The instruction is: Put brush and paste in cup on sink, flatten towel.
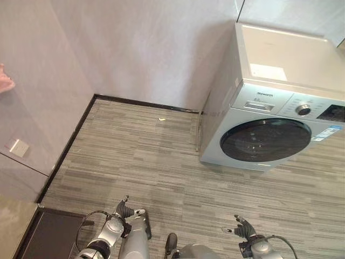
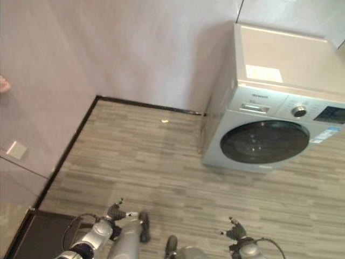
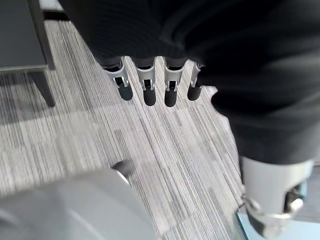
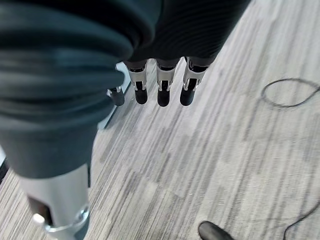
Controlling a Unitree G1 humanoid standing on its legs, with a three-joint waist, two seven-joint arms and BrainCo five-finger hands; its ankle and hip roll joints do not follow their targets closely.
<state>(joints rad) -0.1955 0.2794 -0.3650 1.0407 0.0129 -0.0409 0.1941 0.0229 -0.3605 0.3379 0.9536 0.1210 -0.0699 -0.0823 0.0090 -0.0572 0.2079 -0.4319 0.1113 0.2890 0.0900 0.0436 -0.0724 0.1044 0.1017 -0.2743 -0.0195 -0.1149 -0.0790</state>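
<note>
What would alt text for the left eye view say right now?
Both hands hang low and empty over a grey striped floor, the left hand and right hand with fingers relaxed. A silver front-loading washing machine stands against the wall at right.

Small grey word on the front panel of the washing machine, too tiny to make out. White label on its top, print too faint to read. Blue and white sticker beside the round door, letters too small. Nothing else to read.
</note>
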